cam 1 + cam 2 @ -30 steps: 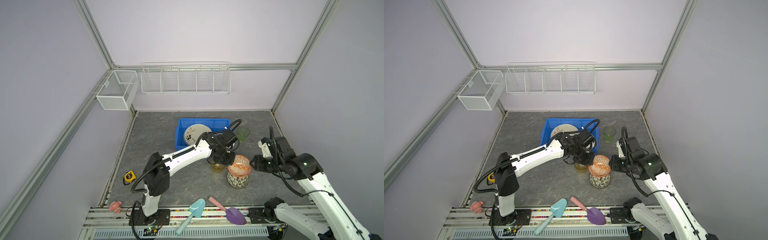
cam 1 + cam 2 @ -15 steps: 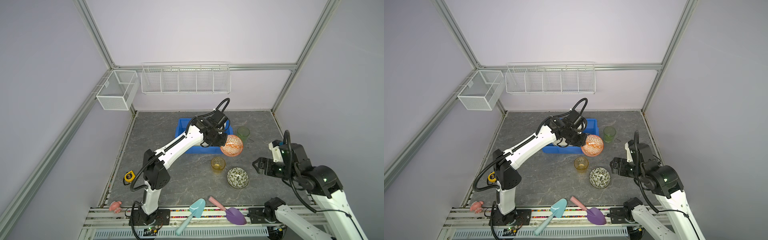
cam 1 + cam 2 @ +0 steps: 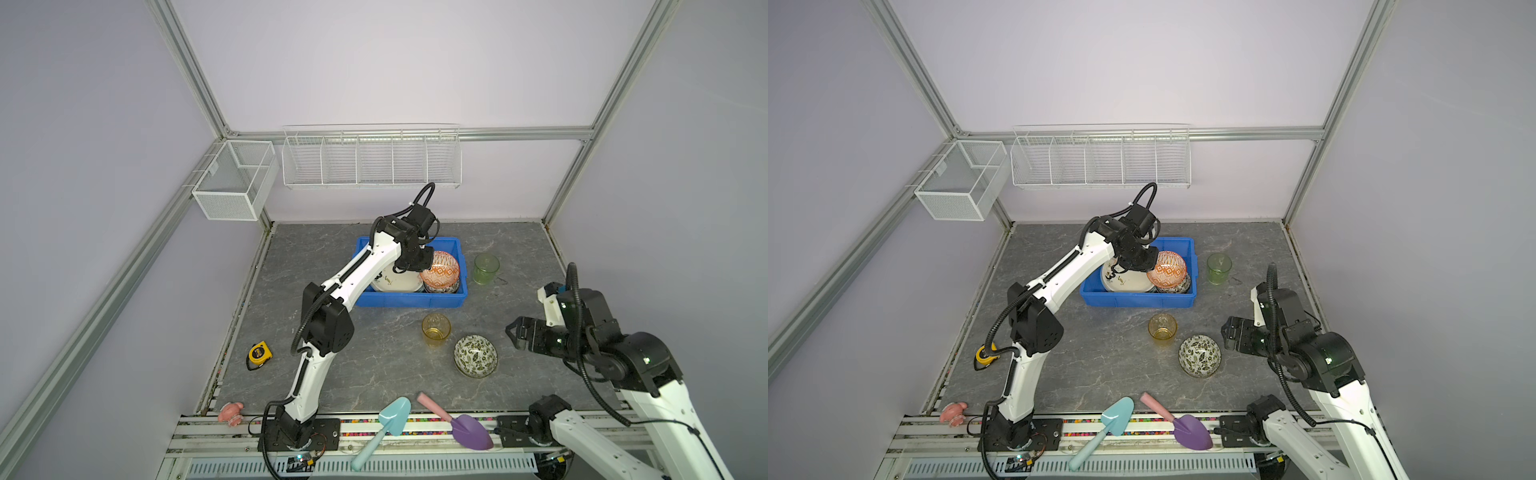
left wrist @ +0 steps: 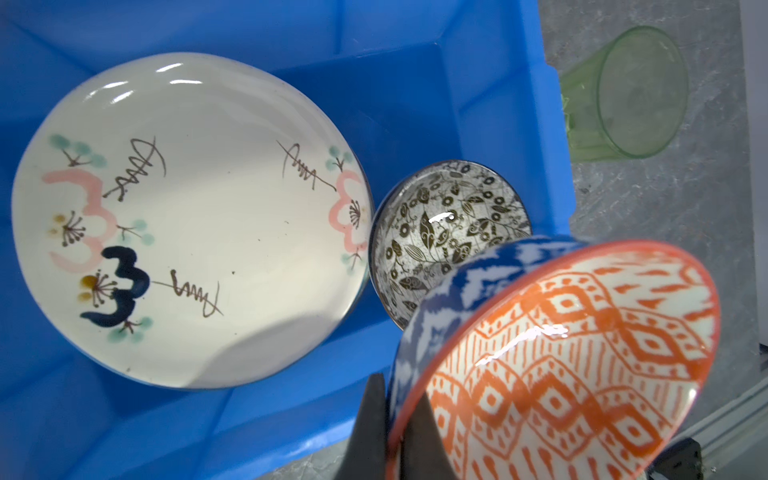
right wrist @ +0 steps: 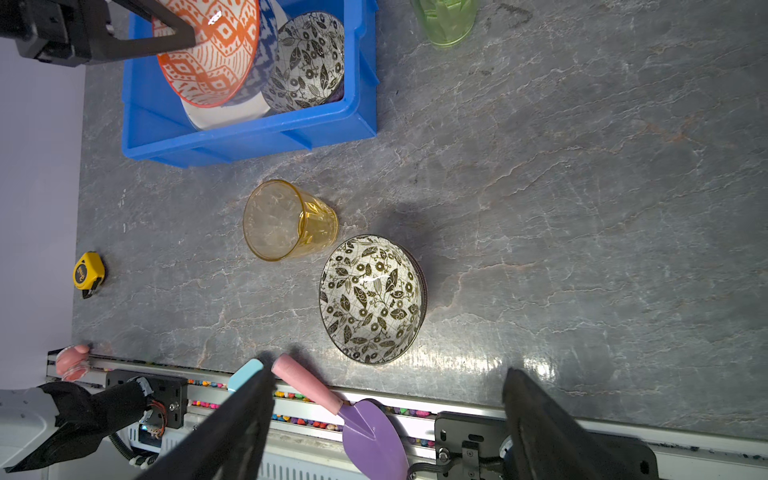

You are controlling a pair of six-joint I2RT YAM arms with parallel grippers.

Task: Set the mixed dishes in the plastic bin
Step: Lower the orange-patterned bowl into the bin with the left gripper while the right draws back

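While the left gripper (image 4: 395, 399) clamps the orange bowl (image 4: 561, 353) tilted over the blue bin (image 3: 409, 300), perhaps touching another, the right gripper (image 5: 387, 372) gapes empty near 1 leafy bowl (image 5: 372, 299).

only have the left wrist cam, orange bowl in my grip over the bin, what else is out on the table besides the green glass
observer: An amber tumbler stands on the table in front of the blue bin.
operator: any more bowls out there
observer: One leafy-patterned bowl sits upright beside the amber tumbler.
operator: right gripper busy
observer: No, the right gripper is open and empty, above the table near that bowl.
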